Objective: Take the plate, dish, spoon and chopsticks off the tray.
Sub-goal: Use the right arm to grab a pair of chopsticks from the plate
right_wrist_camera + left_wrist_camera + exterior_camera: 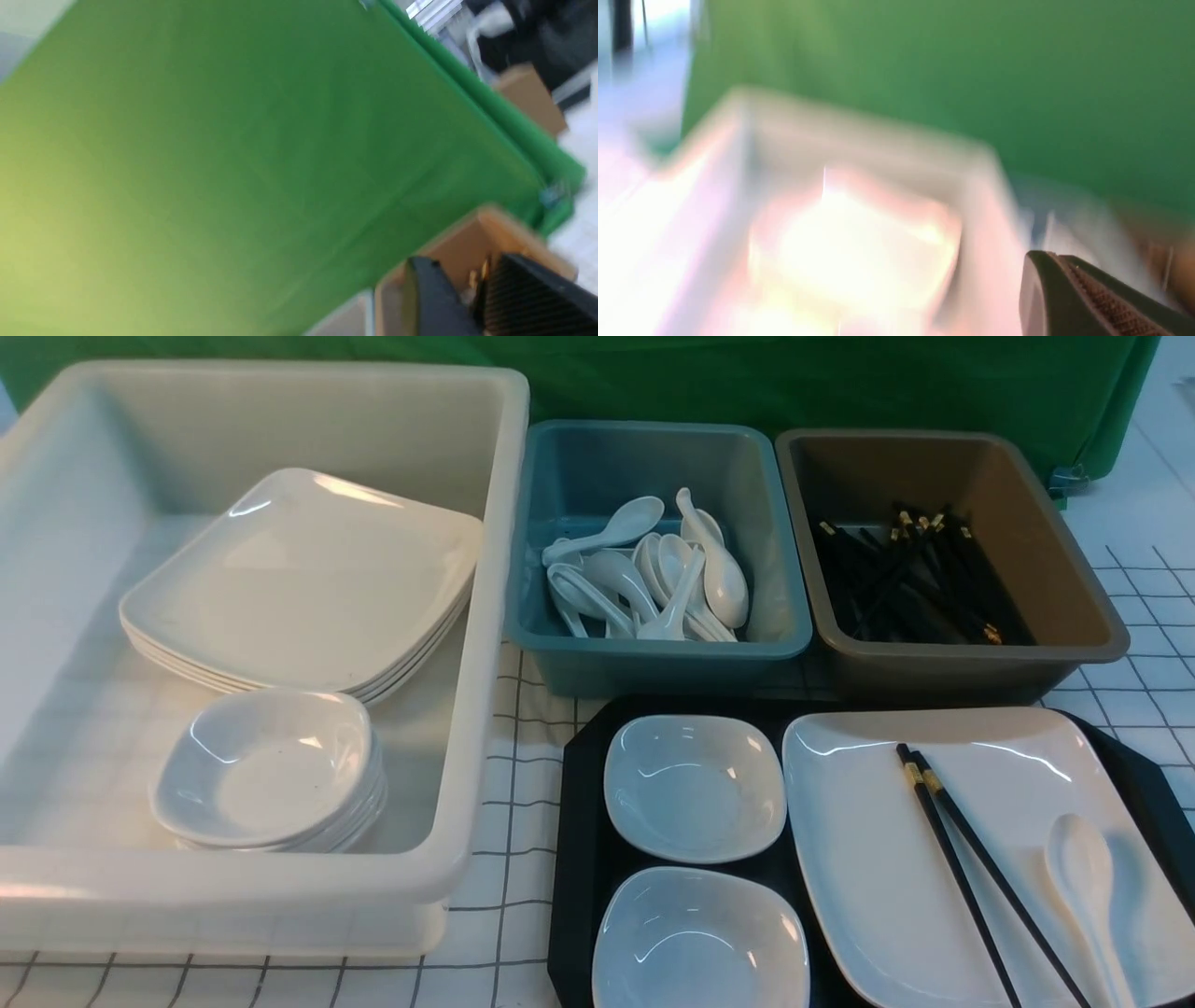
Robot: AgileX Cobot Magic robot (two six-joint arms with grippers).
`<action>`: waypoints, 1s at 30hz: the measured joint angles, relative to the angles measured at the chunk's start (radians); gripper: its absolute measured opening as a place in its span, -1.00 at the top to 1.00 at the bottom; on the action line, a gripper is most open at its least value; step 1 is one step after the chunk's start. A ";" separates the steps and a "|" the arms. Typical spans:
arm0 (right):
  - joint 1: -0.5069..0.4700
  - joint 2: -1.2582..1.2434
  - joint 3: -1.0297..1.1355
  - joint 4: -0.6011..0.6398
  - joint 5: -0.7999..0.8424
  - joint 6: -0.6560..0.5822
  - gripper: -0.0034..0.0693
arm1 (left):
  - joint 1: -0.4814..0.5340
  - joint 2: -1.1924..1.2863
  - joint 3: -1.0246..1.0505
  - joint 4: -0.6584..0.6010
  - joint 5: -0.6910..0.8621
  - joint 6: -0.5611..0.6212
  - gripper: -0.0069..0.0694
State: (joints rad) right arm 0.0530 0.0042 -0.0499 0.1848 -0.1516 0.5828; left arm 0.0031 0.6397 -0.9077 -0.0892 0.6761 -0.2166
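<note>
The black tray [579, 803] sits at the front right of the front view. On it lies the large white plate [868, 859], with the black chopsticks [971, 877] and the white spoon [1088, 887] resting on the plate. Two small white dishes [694, 786] [700, 938] stand on the tray left of the plate. Neither arm shows in the front view. In the blurred left wrist view my left gripper [1052, 256] is shut, its fingers pressed together with nothing between them. My right gripper [467, 268] is open and empty, with a gap between its fingers.
A big white bin [485, 616] at the left holds stacked plates [299, 579] and small dishes [266, 770]. Behind the tray are a teal bin [653, 658] of spoons and a brown bin [971, 663] of chopsticks. The brown bin [472, 247] lies beyond my right fingers. A green backdrop closes the far side.
</note>
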 joint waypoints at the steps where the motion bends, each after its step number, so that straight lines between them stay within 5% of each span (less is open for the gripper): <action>1: 0.023 0.017 -0.073 0.000 0.094 -0.021 0.62 | 0.000 0.081 -0.011 -0.071 0.083 0.071 0.81; 4: 0.107 0.120 -0.247 0.000 0.319 -0.173 0.84 | 0.000 0.212 -0.014 -0.178 0.216 0.205 0.81; 11: 0.331 0.565 -0.643 -0.037 0.915 -0.446 0.89 | -0.029 0.450 -0.016 -0.370 0.291 0.462 0.81; 15: 0.384 0.851 -0.752 -0.156 1.057 -0.472 0.89 | -0.165 0.477 -0.024 -0.385 0.240 0.483 0.81; 21: 0.325 1.225 -0.922 -0.228 1.122 -0.509 0.81 | -0.426 0.483 -0.024 -0.291 0.185 0.386 0.81; 26: 0.258 1.488 -1.091 -0.204 1.128 -0.569 0.25 | -0.558 0.505 -0.024 -0.223 0.181 0.315 0.81; 27: 0.253 1.578 -1.151 -0.200 1.128 -0.583 -0.05 | -0.578 0.510 -0.024 -0.220 0.177 0.309 0.81; 30: 0.249 1.719 -1.241 -0.196 1.130 -0.600 -0.47 | -0.584 0.510 -0.024 -0.217 0.160 0.308 0.81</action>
State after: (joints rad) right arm 0.3020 1.7232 -1.2910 -0.0107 0.9787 -0.0176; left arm -0.5812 1.1501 -0.9316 -0.3067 0.8360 0.0912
